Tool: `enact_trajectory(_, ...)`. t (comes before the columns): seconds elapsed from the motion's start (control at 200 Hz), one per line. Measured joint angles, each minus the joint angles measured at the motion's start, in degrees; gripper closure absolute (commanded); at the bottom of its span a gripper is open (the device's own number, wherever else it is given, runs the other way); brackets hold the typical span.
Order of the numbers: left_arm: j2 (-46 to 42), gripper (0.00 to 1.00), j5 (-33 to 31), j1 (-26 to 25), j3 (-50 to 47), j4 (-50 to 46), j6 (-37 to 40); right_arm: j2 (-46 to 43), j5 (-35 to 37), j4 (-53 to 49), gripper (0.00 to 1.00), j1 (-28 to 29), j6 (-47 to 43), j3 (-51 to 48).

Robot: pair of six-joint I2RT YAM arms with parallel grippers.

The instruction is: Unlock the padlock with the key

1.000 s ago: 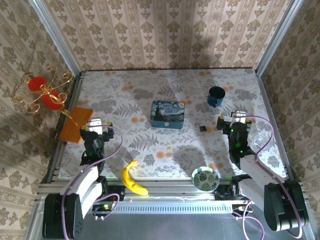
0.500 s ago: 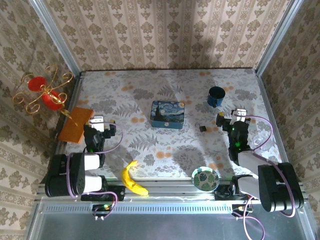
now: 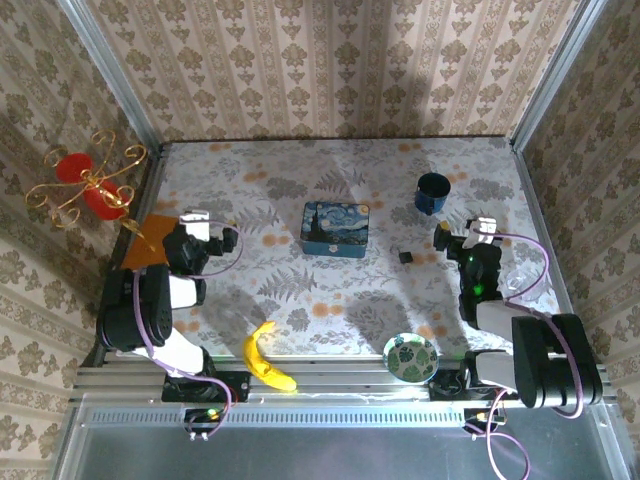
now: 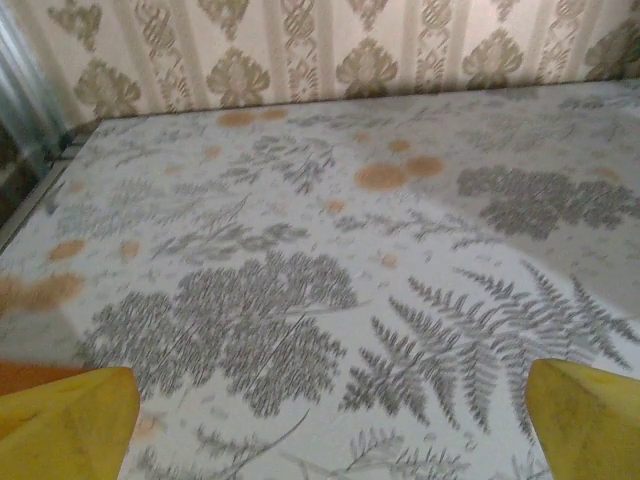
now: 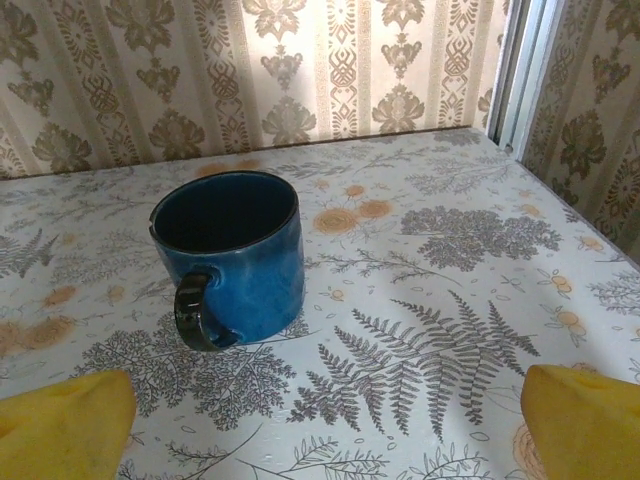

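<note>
one padlock, one starry tin, one blue mug, one banana — left gripper and right gripper both spread wide, empty.

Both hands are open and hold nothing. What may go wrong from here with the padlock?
1. The padlock is tiny; a hand may push it away instead of gripping it.
2. The right hand faces the mug, so a forward reach could knock it.
3. I cannot make out the key; it is easily missed.
</note>
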Motion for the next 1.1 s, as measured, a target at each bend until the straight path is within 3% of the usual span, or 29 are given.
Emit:
enact_trajectory(0.39, 0.0, 0.00, 1.1, 0.0, 0.0, -2.8, 0.2, 15.8, -8.2, 10.0, 0.00, -1.4, 0.3, 0.1)
enact_trajectory(0.535, 0.0, 0.00, 1.1, 0.0, 0.0, -3.0, 0.2, 16.0, -9.9, 4.6, 0.00, -2.8, 1.0, 4.6)
enact_trajectory(0.67, 0.0, 0.00, 1.1, 0.0, 0.0, -3.2, 0.2, 15.9, -11.4, -0.4, 0.00, -0.5, -0.8, 11.4)
enact_trajectory(1.1, 0.0, 0.00, 1.1, -0.3, 0.0, -3.3, 0.4, 15.8, -16.4, -4.3, 0.00, -0.3, -3.1, 11.7)
